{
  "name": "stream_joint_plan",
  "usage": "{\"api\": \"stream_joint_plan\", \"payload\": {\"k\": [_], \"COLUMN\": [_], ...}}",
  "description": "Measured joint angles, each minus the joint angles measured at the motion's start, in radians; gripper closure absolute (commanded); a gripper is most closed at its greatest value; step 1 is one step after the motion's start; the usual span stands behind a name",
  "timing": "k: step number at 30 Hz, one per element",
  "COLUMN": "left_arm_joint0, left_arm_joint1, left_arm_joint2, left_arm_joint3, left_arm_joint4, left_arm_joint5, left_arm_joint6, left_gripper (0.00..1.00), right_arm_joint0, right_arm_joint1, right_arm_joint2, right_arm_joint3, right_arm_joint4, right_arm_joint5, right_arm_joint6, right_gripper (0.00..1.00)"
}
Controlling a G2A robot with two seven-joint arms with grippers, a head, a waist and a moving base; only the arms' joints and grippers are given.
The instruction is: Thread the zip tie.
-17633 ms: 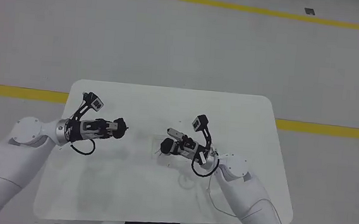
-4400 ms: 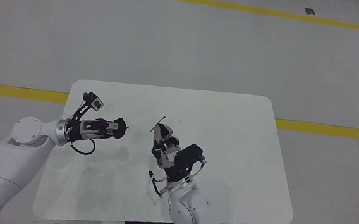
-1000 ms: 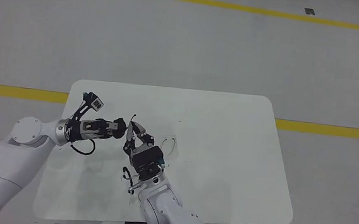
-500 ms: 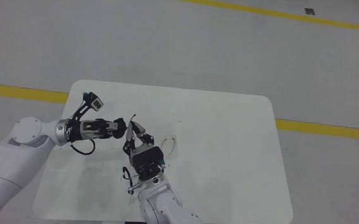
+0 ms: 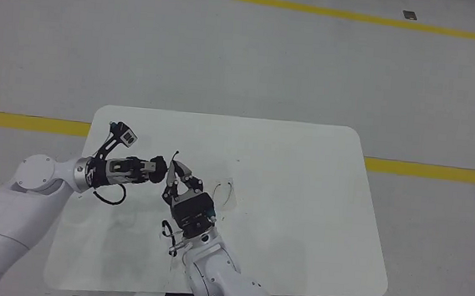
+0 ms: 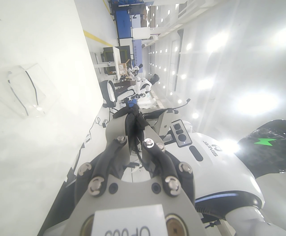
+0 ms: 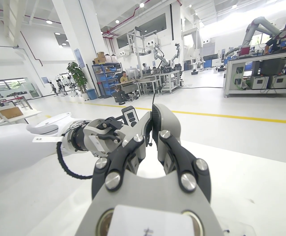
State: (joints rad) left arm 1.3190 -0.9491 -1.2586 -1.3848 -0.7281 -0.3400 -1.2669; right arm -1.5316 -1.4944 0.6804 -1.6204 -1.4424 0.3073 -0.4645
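Above the table (image 5: 304, 153), right hand (image 7: 152, 116) pinches the zip tie (image 7: 154, 99) jutting straight out.

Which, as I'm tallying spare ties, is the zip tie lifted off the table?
The zip tie pinched in the right gripper, held above the table; the spare ties lie in the clear packet on it.

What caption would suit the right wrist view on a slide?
Right gripper pinching a thin black zip tie, left arm alongside.
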Motion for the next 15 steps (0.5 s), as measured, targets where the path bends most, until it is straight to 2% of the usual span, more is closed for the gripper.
{"api": "stream_joint_plan", "payload": {"k": [15], "left_arm_joint0": [0.0], "left_arm_joint1": [0.0], "left_arm_joint2": [0.0], "left_arm_joint3": [0.0], "left_arm_joint4": [0.0], "left_arm_joint5": [0.0], "left_arm_joint6": [0.0], "left_gripper": [1.0], "right_arm_joint0": [-0.003], "right_arm_joint1": [0.001], "right_arm_joint2": [0.003], "right_arm_joint3": [0.0], "right_arm_joint4": [0.001], "right_arm_joint5": [-0.012], "right_arm_joint6": [0.02], "right_gripper": [1.0]}}
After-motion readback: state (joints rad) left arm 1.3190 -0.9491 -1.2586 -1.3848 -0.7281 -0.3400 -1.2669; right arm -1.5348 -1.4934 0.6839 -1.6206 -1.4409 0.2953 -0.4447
